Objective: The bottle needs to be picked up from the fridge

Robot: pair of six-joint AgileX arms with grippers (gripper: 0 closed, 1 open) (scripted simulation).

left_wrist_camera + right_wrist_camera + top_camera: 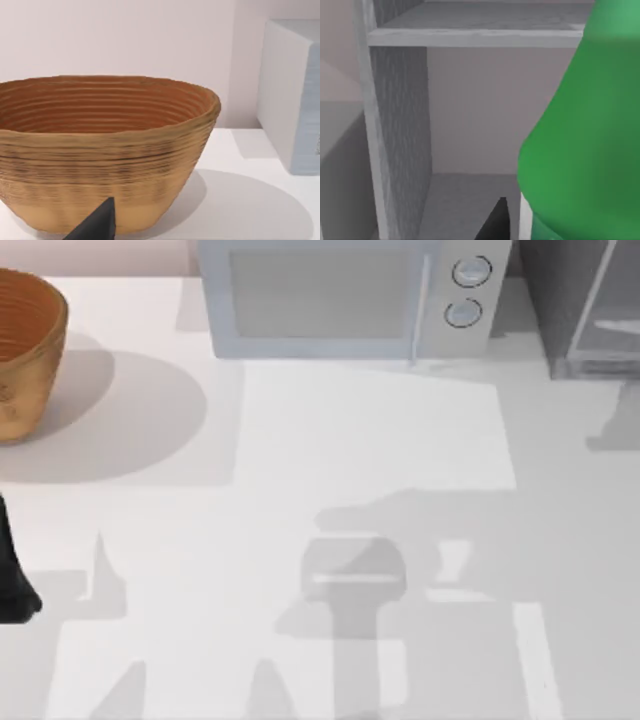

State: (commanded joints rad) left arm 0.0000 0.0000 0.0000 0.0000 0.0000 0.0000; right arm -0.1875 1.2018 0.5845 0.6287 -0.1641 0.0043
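The bright green bottle (pixel 585 140) is close in the right wrist view, in front of the dark grey fridge (pixel 400 125), covering part of a shelf edge. My right gripper (pixel 580 231) is closed on the bottle. One dark fingertip (pixel 495 224) shows beside the bottle. From above, the fridge (pixel 585 310) sits at the table's far right corner with its pale framed door panel. My left arm (pixel 12 575) is parked at the table's left edge.
A light grey microwave (pixel 340 300) with two round knobs stands at the back middle, left of the fridge. A woven brown basket (pixel 25 350) sits at the far left, and my left gripper (pixel 95 227) faces that basket (pixel 105 150).
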